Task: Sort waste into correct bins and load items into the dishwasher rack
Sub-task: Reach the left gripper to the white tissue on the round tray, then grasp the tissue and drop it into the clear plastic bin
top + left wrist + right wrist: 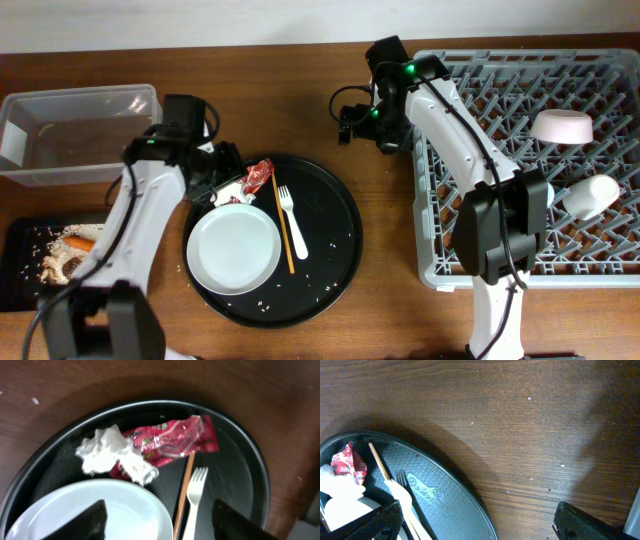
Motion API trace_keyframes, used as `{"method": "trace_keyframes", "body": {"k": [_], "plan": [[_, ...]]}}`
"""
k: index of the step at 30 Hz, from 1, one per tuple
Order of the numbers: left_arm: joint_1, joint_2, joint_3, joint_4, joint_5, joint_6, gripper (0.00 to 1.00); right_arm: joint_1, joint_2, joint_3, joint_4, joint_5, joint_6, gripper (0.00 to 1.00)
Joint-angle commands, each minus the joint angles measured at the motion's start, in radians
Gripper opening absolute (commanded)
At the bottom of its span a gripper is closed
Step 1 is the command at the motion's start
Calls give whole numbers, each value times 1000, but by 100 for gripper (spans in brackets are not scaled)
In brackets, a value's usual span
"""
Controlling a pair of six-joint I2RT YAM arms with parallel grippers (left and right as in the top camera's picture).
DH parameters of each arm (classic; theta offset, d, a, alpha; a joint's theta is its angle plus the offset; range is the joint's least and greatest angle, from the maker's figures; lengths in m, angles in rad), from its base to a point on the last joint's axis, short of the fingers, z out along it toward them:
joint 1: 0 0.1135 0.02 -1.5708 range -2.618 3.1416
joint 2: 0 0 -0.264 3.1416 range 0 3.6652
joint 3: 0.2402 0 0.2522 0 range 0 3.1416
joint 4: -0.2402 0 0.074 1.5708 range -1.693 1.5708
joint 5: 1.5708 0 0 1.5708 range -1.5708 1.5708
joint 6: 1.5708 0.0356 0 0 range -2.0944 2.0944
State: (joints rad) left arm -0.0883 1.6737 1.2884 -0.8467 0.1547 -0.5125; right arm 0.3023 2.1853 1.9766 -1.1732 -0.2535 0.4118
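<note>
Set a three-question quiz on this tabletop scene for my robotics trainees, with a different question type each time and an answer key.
1. True or false: the white plastic fork lies on the round black tray.
2. Which item lies in the shallow black tray? A) orange carrot B) red wrapper C) white cup
3. Fill in the blank: the jaws of the left end effector stand ____.

Key: 1 true; 2 A; 3 open.
</note>
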Motion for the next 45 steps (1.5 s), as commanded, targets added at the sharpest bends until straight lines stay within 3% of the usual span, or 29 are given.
{"method": "trace_keyframes", "body": {"k": [1,5,8,13,14,15,20,28,32,35,36,40,45], "plan": [[-8,111,3,39,-32,-23,58,-4,11,12,0,-4,1,99],[-8,233,3,84,-55,-37,57,-4,11,12,0,-4,1,99],[-9,245,3,92,-77,-37,50,-4,11,12,0,-4,1,99],[-10,245,3,90,-76,-36,15,-4,11,12,0,-4,1,99],[-10,245,4,83,-72,-37,4,-4,11,12,0,-4,1,99],[-10,244,12,61,-73,-37,1,-4,11,12,0,-4,1,99],[-10,172,106,-85,-72,-36,1,-4,11,12,0,-4,1,99],[-7,-16,122,-58,-109,-36,1,-4,11,12,0,-4,1,99],[-7,-19,122,18,-320,-32,1,-4,11,12,0,-4,1,99],[0,-19,122,126,-598,-32,1,-4,11,12,0,-4,1,99],[18,-19,122,155,-616,-31,1,-4,11,12,0,-4,1,99],[142,-17,122,272,-432,122,1,-4,11,12,0,-4,1,99],[349,23,122,380,-379,126,3,-4,11,12,0,-4,1,99]]}}
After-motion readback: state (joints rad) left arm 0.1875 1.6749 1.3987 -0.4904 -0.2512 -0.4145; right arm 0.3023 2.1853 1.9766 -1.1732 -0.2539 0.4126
